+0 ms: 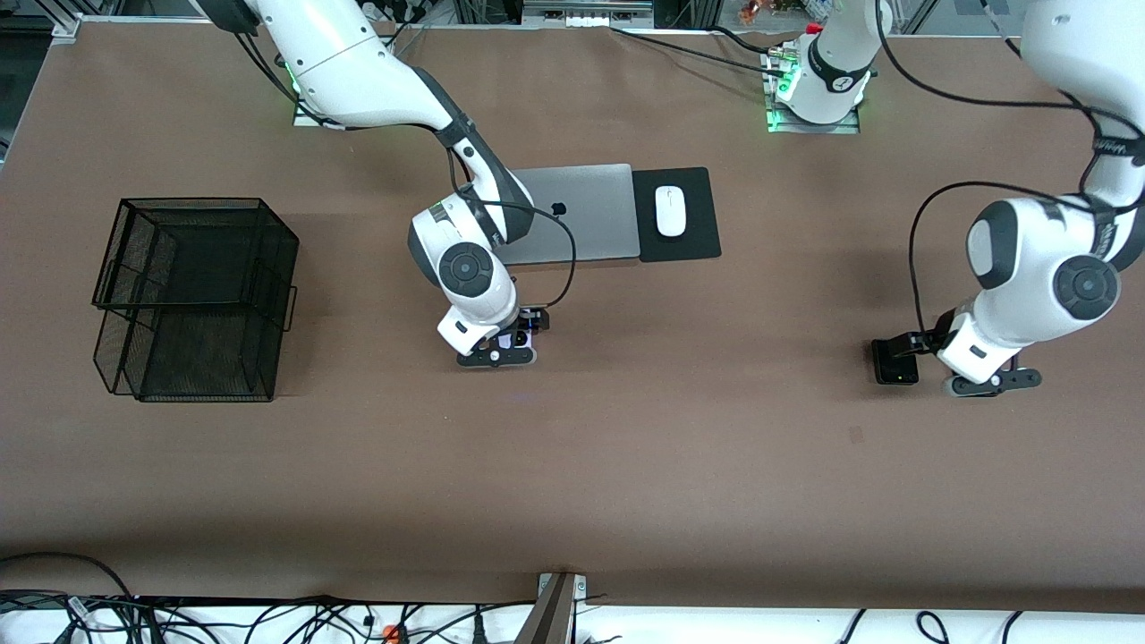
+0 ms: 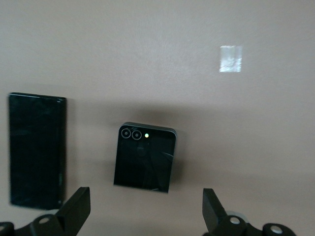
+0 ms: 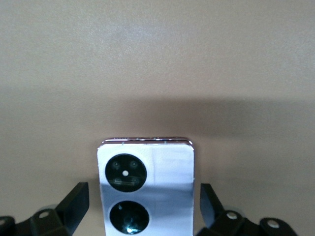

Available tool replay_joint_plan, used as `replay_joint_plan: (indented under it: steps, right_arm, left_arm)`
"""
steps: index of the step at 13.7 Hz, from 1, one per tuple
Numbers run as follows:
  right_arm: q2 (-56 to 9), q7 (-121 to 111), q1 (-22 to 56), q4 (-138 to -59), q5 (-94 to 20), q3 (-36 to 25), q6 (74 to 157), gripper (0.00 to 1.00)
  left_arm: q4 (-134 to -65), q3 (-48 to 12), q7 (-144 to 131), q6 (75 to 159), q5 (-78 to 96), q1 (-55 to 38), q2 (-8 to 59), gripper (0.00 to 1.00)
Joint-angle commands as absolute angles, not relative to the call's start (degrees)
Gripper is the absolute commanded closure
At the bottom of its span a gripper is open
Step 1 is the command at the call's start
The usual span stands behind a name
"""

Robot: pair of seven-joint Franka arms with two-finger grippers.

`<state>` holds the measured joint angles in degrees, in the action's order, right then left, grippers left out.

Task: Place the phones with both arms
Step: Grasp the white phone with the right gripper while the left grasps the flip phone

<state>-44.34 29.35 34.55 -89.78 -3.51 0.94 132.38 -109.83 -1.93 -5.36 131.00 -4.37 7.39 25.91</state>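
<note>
Black fingers spread wide on the right gripper (image 3: pixel 142 216), straddling the lavender phone (image 3: pixel 146 189) lying flat near the laptop (image 1: pixel 581 215). Left gripper (image 2: pixel 146 211), equally open, hovers over the small black phone (image 2: pixel 145 158) (slick, rigid; pinch the side edges).

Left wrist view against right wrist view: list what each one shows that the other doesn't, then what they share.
Only the left wrist view: the small black phone lying flat ahead of the open left gripper, and the long black phone beside it.
Only the right wrist view: the lavender phone with two black circles, lying between the fingers of the open right gripper.
Both: the brown table, untouched phones, nothing gripped.
</note>
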Motion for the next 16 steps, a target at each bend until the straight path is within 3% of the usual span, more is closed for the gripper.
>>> replay_joint_plan:
  steps: [1,3,4,6,7,10,16]
  right_arm:
    - [-45.1,29.7,35.7,-89.3,-1.9,0.4,132.0,0.0]
    - [-45.7,29.7,35.9,-89.3,-1.7,0.4,132.0,0.0]
    - [-45.6,29.4,35.9,-89.3,-0.7,0.4,132.0,0.06]
    - [-45.4,29.8,35.9,-89.2,2.0,0.4,131.9,0.6]
    - [-45.4,29.9,35.9,-89.1,2.0,0.4,131.9,0.65]
    - [-41.6,28.8,34.5,-88.8,1.7,-0.7,129.6,0.65]
    - [-31.0,22.7,24.5,-87.5,-1.2,-5.7,110.1,0.66]
  left_arm:
    - [-109.3,-2.8,-4.4,135.0,-4.3,8.4,30.0,0.0]
    - [-109.4,-2.8,-2.7,136.2,-4.6,9.0,32.2,0.0]
    - [-109.6,-2.8,-1.8,137.0,-4.5,9.4,32.3,0.0]
    - [-109.7,-2.8,0.3,137.3,-4.5,10.0,32.8,0.0]
    - [-109.7,-2.8,1.0,137.3,-4.6,10.3,33.0,0.0]
    - [-109.7,-2.8,1.8,137.5,-4.6,10.4,33.8,0.0]
    - [-109.7,-3.0,1.9,139.1,-4.5,10.3,35.2,0.0]
